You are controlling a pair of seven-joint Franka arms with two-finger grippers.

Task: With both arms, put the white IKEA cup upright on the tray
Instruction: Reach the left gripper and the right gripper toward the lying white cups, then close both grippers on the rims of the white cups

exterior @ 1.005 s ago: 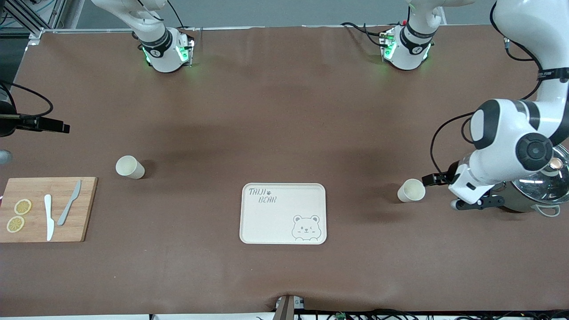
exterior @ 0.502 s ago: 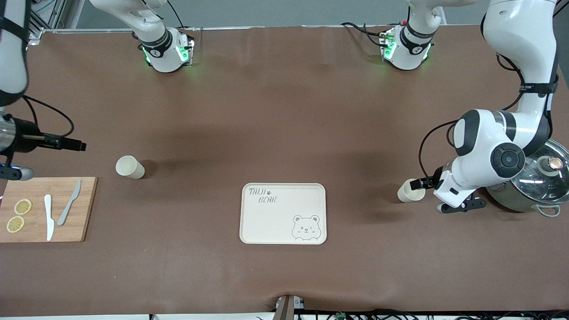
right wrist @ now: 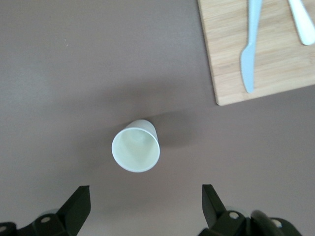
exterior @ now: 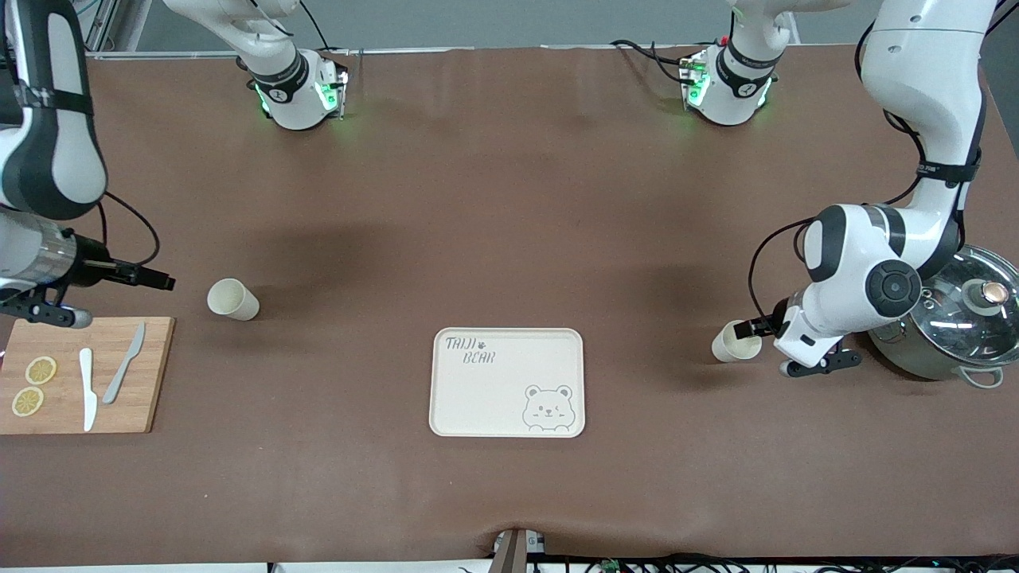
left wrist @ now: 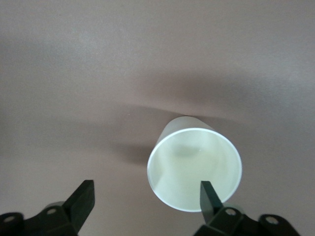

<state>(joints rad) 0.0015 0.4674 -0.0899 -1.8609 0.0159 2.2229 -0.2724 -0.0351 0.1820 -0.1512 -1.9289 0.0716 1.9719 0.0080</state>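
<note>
While the right gripper (exterior: 163, 281) hovers with fingers spread wide near one white cup (exterior: 232, 300) beside the cutting board (exterior: 156, 374), the tray (exterior: 478, 398) sits mid-table, bare. Toward the left arm's end, the left gripper (exterior: 755, 327) reaches the second cup (exterior: 734, 342), one open finger (left wrist: 208, 197) across its rim.

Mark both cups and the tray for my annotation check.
Cup by the left arm (exterior: 735, 341), front view, its open mouth.
Cup by the cutting board (exterior: 232, 299), front view, its side.
Tray (exterior: 478, 398), front view, bare floor.
</note>
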